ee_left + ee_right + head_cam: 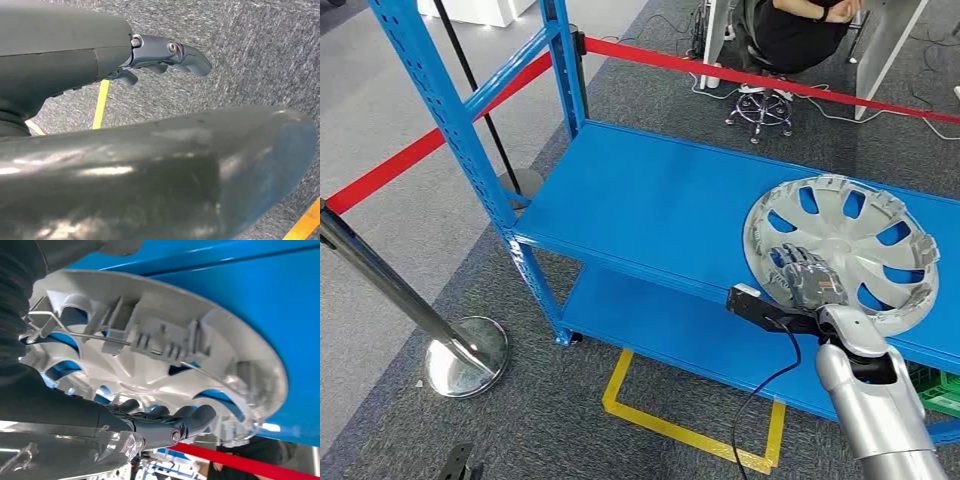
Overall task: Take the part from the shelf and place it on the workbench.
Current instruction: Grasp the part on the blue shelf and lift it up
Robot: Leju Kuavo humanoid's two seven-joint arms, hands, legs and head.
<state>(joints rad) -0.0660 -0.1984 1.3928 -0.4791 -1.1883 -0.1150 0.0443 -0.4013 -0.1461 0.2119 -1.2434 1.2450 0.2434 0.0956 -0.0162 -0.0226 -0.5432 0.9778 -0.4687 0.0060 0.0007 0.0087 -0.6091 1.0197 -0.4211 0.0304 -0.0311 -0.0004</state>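
Silver hubcap lies inner side up on the blue shelf, near its front edge. My right hand sits over the cap's near rim, fingers spread, touching w/o a clear grip. Left hand hangs over grey carpet, fingers loosely extended, holding nothing. Red barrier tape runs behind the shelf.

A silver-grey plastic hubcap lies flat on the blue shelf, inner side up, its clips and thin wire ring exposed. Blue shows through its slanted openings. It sits toward the shelf's right end, its rim reaching the front edge. The right hand rests on its near side, fingers spread over the spokes.
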